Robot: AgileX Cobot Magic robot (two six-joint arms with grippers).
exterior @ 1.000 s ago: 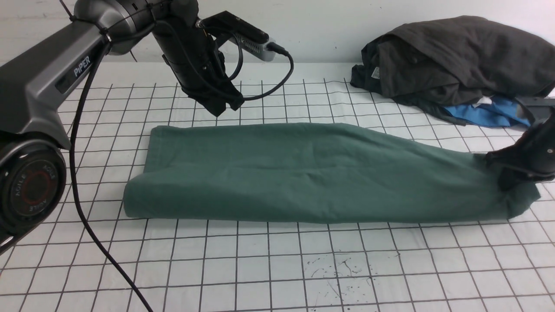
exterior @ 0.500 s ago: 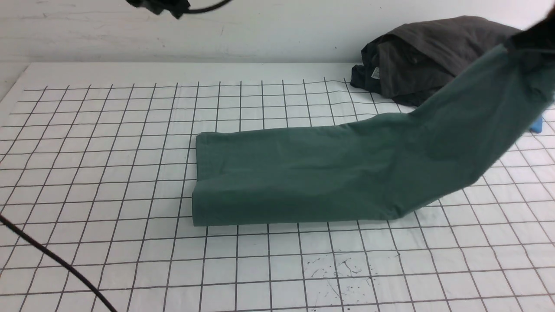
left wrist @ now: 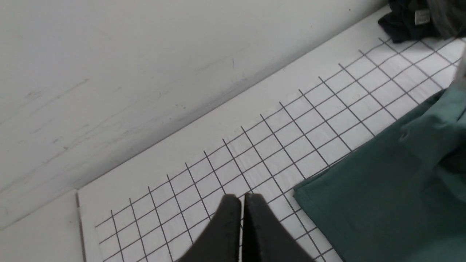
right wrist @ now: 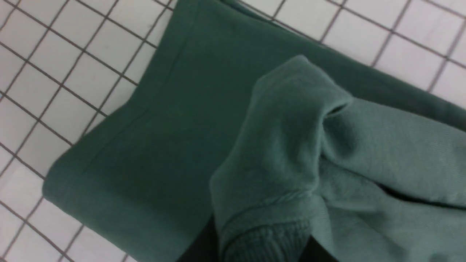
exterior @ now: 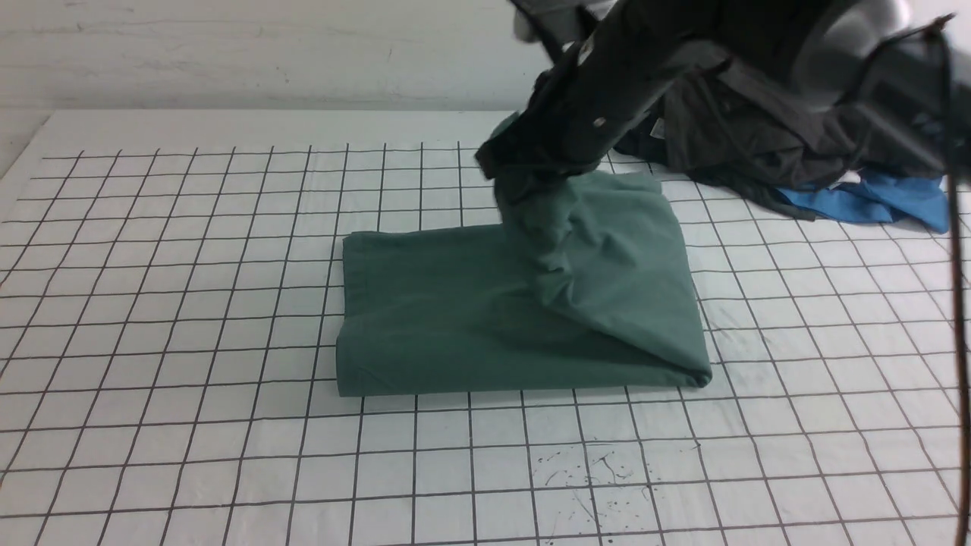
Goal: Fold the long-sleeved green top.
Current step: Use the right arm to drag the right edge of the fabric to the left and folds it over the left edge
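In the front view, the dark-green cotton long-sleeved top (exterior: 447,318) lay across the middle of the white counter with its black grid (exterior: 190,455). Its right part was lifted and doubled leftward, clamped in the black right gripper (exterior: 504,163), upper centre; motion blur softened the fingertips. Sleeves, neck and logo could not be made out. The right arm (exterior: 758,45) ran off the upper right, partly covering the grey-black heap of clothes (exterior: 796,136) and passing near the bright blue garment (exterior: 872,199). The left gripper was out of frame.

In the left wrist view, the left gripper (left wrist: 243,203) had its dark tips together, cut off at the bottom edge; the top was cropped at lower right.

In the right wrist view, the right gripper's tips were buried in bunched green cloth at the bottom edge, mostly hidden.
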